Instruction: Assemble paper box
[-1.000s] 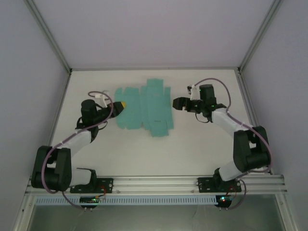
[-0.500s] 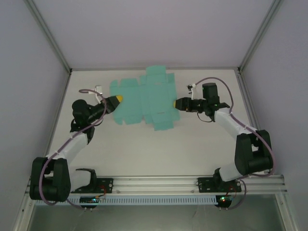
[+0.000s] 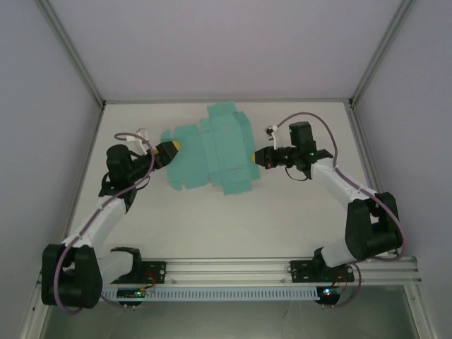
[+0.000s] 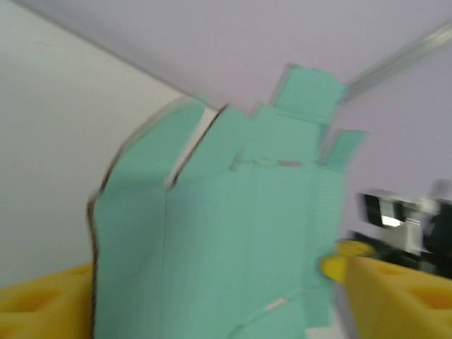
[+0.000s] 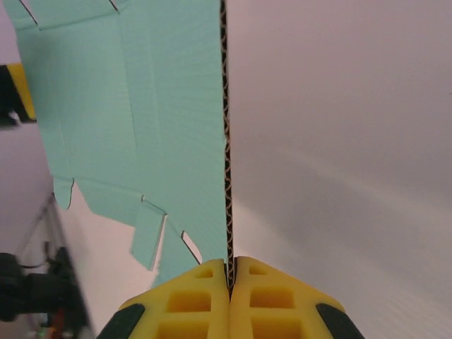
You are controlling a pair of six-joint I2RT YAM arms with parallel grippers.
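Enclosure: pale lilac walls (image 3: 212, 49), white table (image 3: 212, 226), aluminium rail (image 3: 233, 268) along the near edge carrying both arm bases.

Paper box (image 3: 212, 152): unassembled, a flat teal-green die-cut sheet with flaps and tabs. It sits at the far middle of the table, between the two grippers. Fold lines and slit cuts show on its face. The right wrist view gives its cut edge end-on, with a dark corrugated core. Cannot tell from above whether the sheet rests on the table or is lifted off it.

Left arm (image 3: 106, 212): reaches forward along the left side, wrist turned inward toward the sheet's left edge.

Right arm (image 3: 346, 191): reaches forward along the right side, wrist turned inward toward the sheet's right edge.

Right gripper (image 3: 258, 157): yellow fingers (image 5: 198, 296) pressed together on the right edge of the sheet, which runs straight out from the seam between them. Clamped on the paper box.

Left gripper (image 3: 171, 148): at the sheet's left edge. In the left wrist view its yellow fingers (image 4: 42, 307) stand wide apart at the bottom corners, with the sheet between them. Jaws spread, no grip. That view is blurred
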